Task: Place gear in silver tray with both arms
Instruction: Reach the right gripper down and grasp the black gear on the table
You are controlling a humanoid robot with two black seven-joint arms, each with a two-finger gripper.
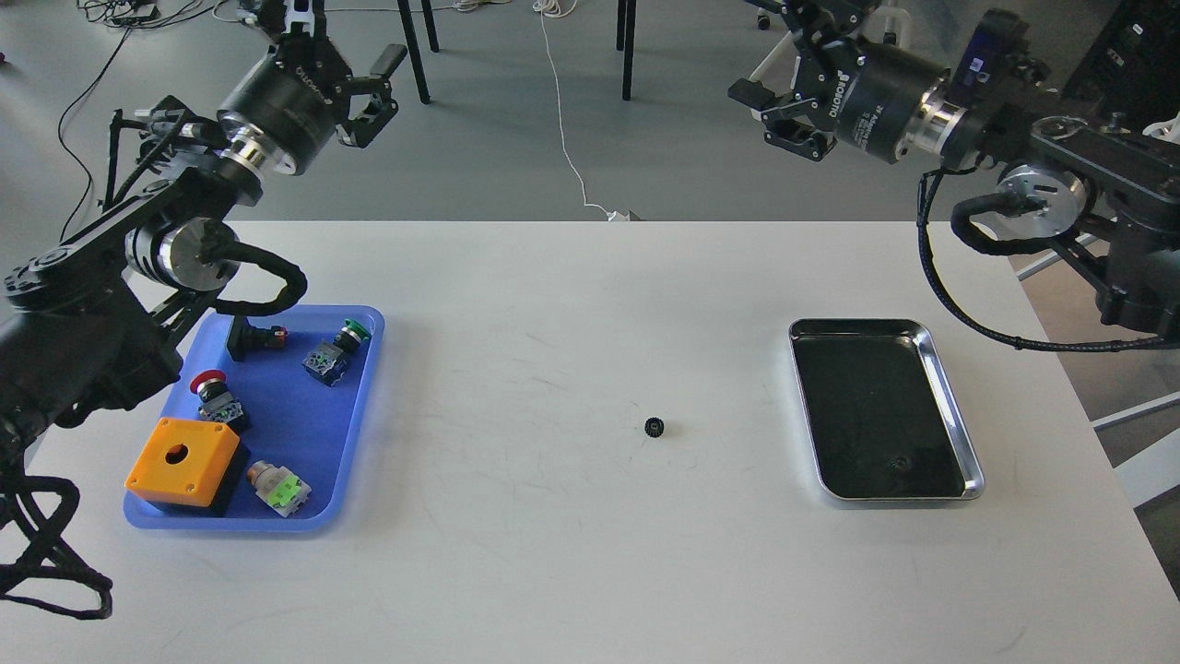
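Observation:
A small black gear (654,427) lies on the white table (553,572), near the middle. The silver tray (951,406) sits to its right, with a dark mirror-like bottom. A tiny dark round spot (894,464) shows near the tray's front; I cannot tell whether it is an object or a reflection. My left gripper (346,37) is raised high at the far left, beyond the table's far edge, open and empty. My right gripper (774,55) is raised high beyond the table's far edge, right of the middle, open and empty. Both are far from the gear.
A blue plastic tray (355,433) at the left holds an orange box (184,458), a red push button (210,387), green switches and a black part. Chair and table legs and cables are on the floor beyond the table.

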